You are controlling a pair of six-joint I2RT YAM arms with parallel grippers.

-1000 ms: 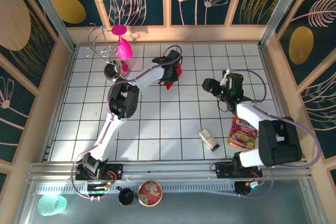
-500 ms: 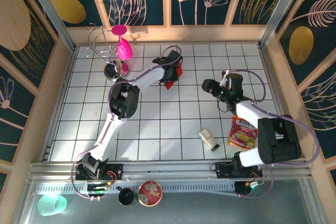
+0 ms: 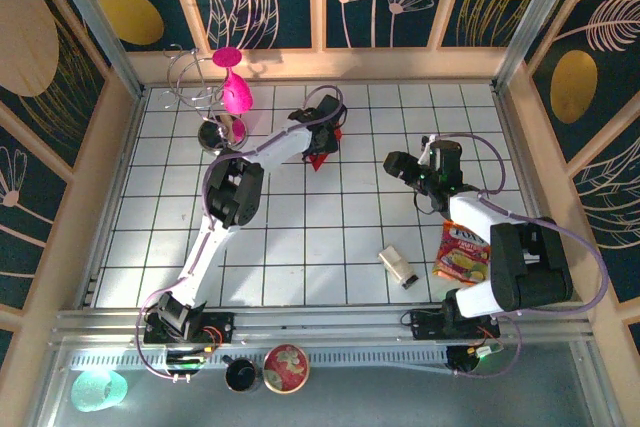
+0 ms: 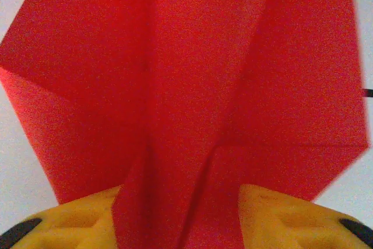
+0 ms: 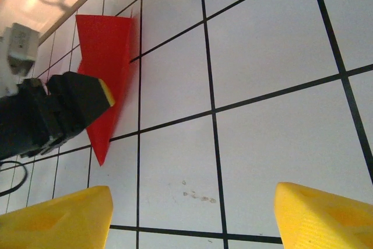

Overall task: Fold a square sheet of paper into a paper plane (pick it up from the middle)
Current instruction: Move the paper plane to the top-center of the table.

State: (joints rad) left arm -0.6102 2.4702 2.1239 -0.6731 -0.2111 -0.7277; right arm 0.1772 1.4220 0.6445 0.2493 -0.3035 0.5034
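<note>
Creased paper plane (image 4: 192, 86), left-wrist close-up

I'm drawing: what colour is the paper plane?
The creased paper plane is bright red; left wrist view best.

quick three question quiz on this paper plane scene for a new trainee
1. True or false: the right gripper is shut on the paper plane.
2. What lies beside the right arm? A) a banana B) a snack packet C) a sponge
3. Fill in: the plane's red paper runs between the yellow fingers of the ____ gripper.
Key: 1 false, it is open and clear of the plane; 2 B; 3 left gripper.
</note>
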